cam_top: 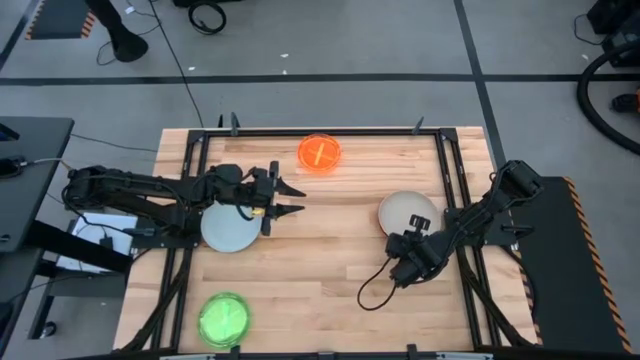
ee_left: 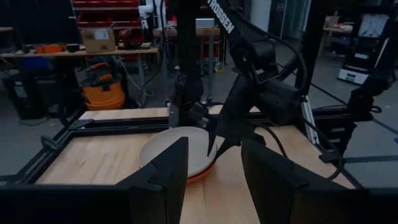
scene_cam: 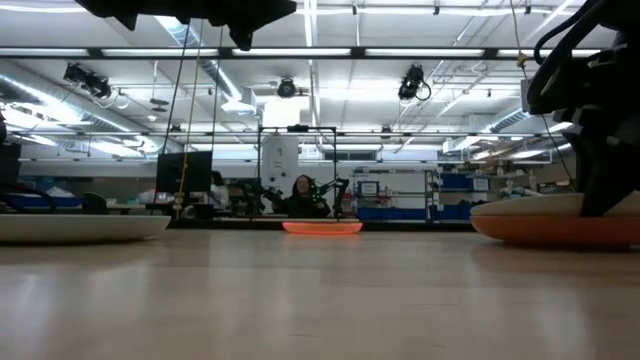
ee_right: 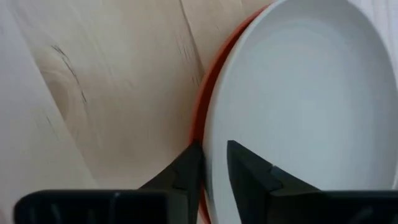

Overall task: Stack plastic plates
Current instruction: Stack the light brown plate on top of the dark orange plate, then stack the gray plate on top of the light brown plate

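R gripper (ee_right: 212,163) opening around white plate (ee_right: 298,106) rim, atop red plate (ee_right: 198,112) | L gripper (cam_top: 290,198) apart, over blue plate (cam_top: 230,232)

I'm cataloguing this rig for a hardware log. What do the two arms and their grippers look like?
Both arms are dark, jointed and cable-wrapped. The left gripper ends in two pointed black fingers; the right gripper trails a looping black cable. White lettering marks the right arm's upper link.
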